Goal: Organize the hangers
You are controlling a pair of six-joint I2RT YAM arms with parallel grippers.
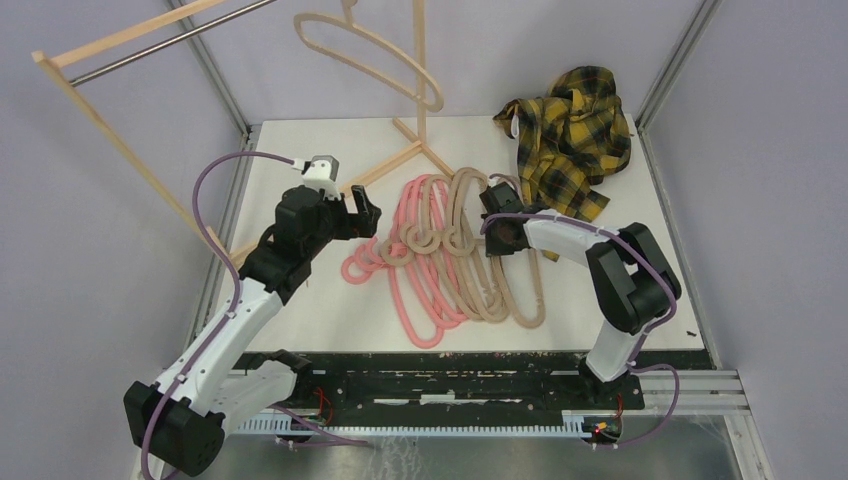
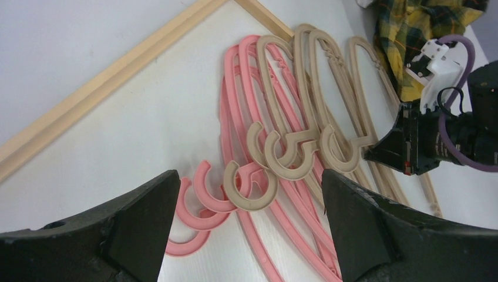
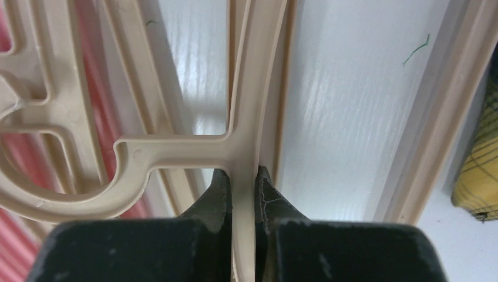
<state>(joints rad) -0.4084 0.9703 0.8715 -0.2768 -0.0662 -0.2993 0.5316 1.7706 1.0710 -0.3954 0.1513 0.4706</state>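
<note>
The hangers [image 1: 450,250] lie flat in an overlapping fan mid-desk [image 1: 330,315]. Hooks bunch at the centre-L and the loops run out twd the near-R. Pinks [image 1: 412,215] are on the L side, beiges [image 1: 490,290] on the R. One more, the hung hanger [image 1: 438,97], is up on the rack [image 2: 111,79] at the back.

Room:
- Bare desk L of the pile and along the near edge, plus a strip btwn pile and R edge.
- The rack's foot bar runs diagonally just past the far ends of the loops, so it's tight there.
- Shirt [image 1: 572,135] is bunched in the far-R corner, just beside the outermost beige loop and near the R wrist.

R arm:
- Elbow folded up by the R desk edge, forearm reaching in leftward and low.
- R claw [image 3: 241,176] sits at the pile's far-R side.
- It's closed on the beige hanger [image 3: 235,141], gripping the thin bar right where the neck stub branches off to the hook.
- That one is the R-most beige in the fan.

L arm:
- Stretched fwd from the near-L corner, wrist raised above the desk.
- L claw [image 2: 249,176] has its fingers spread wide w/ nothing btwn them.
- It's aimed at the hooks from the L, apart from them.
</note>
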